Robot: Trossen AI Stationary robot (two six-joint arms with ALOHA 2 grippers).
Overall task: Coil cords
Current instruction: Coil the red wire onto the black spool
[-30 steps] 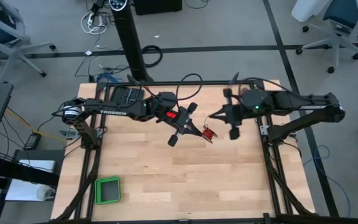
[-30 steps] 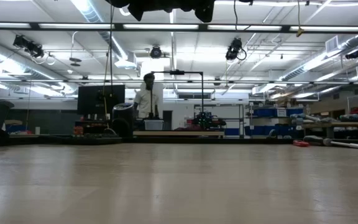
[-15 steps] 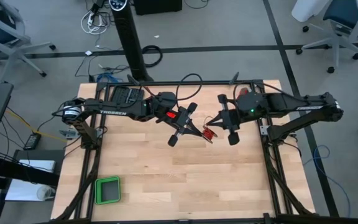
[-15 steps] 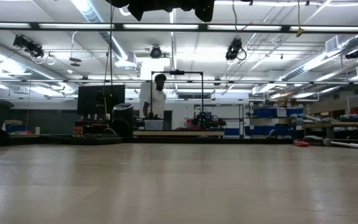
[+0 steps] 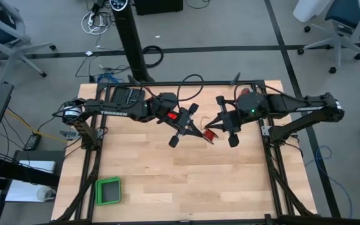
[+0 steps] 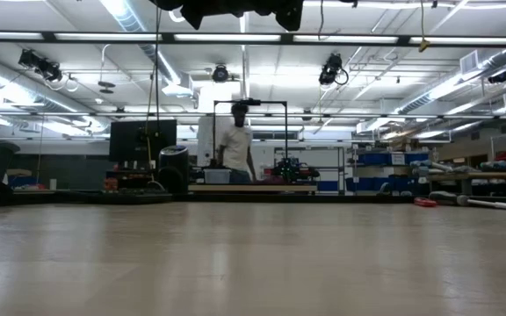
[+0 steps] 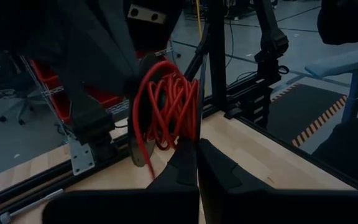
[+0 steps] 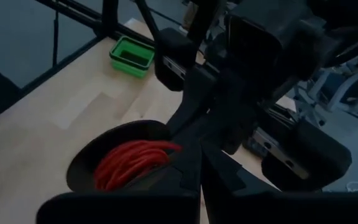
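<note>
1. Seen closest in the left wrist view: one red cord (image 7: 166,106), wound on a dark spool with two round flanges, held up above the desk (image 7: 272,155). Left gripper (image 7: 196,155) with fingers pressed together, pinching the edge of the spool's flange.
2. Right wrist view: same spool (image 8: 129,163) just ahead of the right gripper (image 8: 199,168), fingers together at the spool's edge; clamped on the flange or only touching, hard to tell.
3. Handling, as a judgement: a stiff spool that keeps its shape; thin strands apt to slip from a pinch. Best taken by the spool's flange or body, not by a single strand.
4. From above: both grippers meeting mid-desk, cord (image 5: 210,133) between them.
5. Count: one cord, two arms, one green tray (image 5: 108,190) near the desk's front left corner, well apart.
6. Farthest: one person (image 6: 234,145) standing in the room behind.
</note>
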